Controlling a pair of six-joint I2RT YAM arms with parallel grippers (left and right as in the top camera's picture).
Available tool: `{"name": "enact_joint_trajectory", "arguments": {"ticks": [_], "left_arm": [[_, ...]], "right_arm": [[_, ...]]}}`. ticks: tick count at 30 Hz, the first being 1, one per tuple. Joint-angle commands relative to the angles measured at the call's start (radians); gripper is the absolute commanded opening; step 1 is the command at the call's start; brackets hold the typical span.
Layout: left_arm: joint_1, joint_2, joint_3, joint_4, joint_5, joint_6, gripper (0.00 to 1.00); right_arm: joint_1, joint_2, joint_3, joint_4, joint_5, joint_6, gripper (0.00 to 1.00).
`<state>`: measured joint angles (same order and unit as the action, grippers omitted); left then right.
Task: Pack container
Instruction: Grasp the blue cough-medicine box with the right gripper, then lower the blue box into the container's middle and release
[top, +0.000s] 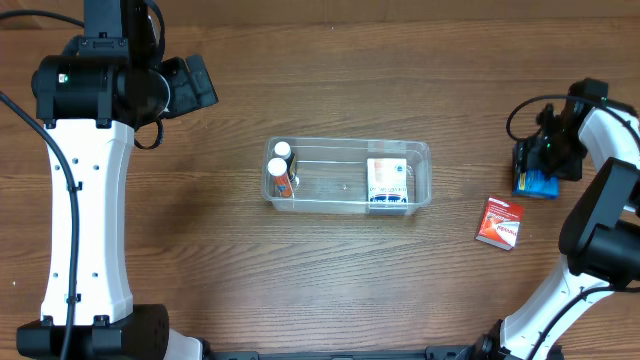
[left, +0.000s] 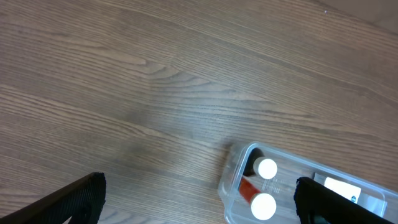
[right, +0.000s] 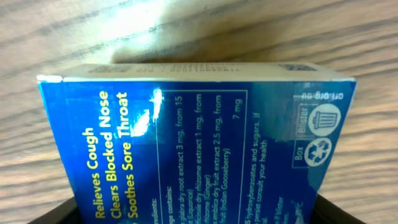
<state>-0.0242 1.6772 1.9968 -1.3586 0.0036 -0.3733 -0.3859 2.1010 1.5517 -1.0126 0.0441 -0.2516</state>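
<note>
Wooden table (top: 330, 280) (brown, grained)

Blue box (right: 199, 143) with yellow lettering, red packet (top: 500, 221), two white-capped bottles (top: 280, 160) in the clear container (top: 420, 152), brown wood-grain bench (top: 350, 280).

Even, fairly bright light falls from above on the wooden table (top: 330, 270), with only soft shadows beside the container (top: 347, 176). In the right wrist view, glare streaks the blue box (right: 199, 143), and the wood behind it is blurred.
</note>
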Motion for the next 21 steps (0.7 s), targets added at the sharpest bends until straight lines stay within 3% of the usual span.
{"name": "enact_joint_trajectory", "arguments": {"ticks": [1, 6, 10, 14, 17, 21], "left_arm": [[0.006, -0.003, 0.015, 0.002, -0.014, 0.023, 0.98], [0.006, -0.003, 0.015, 0.003, -0.014, 0.023, 0.98], [0.006, -0.003, 0.015, 0.005, -0.014, 0.023, 0.98], [0.006, -0.003, 0.015, -0.001, -0.014, 0.023, 0.98], [0.003, -0.003, 0.015, -0.007, -0.014, 0.023, 0.99], [0.003, -0.003, 0.015, -0.014, -0.014, 0.023, 0.99]], "right_arm": [[0.016, -0.108, 0.132, -0.065, -0.019, 0.073, 0.75], [0.142, -0.349, 0.225, -0.222, -0.095, 0.179, 0.71], [0.443, -0.485, 0.225, -0.322, -0.099, 0.348, 0.75], [0.760, -0.460, 0.214, -0.275, -0.098, 0.546, 0.77], [0.917, -0.411, 0.188, -0.216, -0.086, 0.648, 0.77], [0.978, -0.299, 0.147, -0.166, -0.084, 0.738, 0.77]]}}
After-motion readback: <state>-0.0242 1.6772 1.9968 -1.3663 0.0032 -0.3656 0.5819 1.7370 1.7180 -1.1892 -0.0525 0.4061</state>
